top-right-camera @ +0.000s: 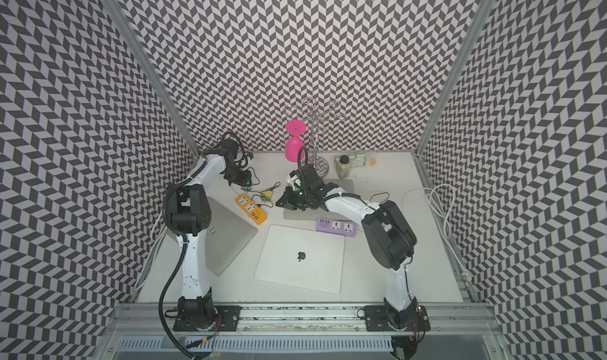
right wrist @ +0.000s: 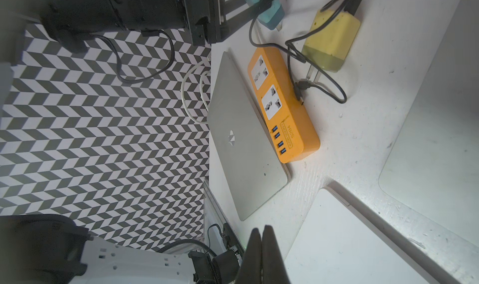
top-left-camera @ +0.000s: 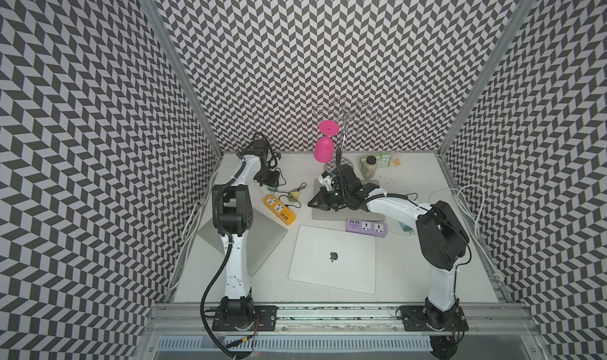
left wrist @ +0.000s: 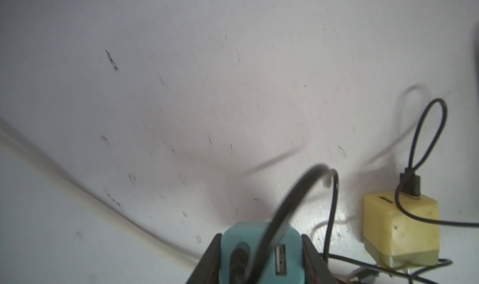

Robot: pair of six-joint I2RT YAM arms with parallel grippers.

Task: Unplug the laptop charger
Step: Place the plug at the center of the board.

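Teal charger: clamped by left gripper, prongs clear of orange power strip.
Right gripper: fingers pressed together, holding nothing.
Yellow charger: lying beside orange power strip.

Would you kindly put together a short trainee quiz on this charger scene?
1. True or false: the left end effector grips the teal charger.
2. How many plugs sit in the two wall sockets of the orange power strip? A) none B) one C) two
3. Fill in: the right end effector is ____ and holds nothing.
Key: 1 true; 2 A; 3 shut.
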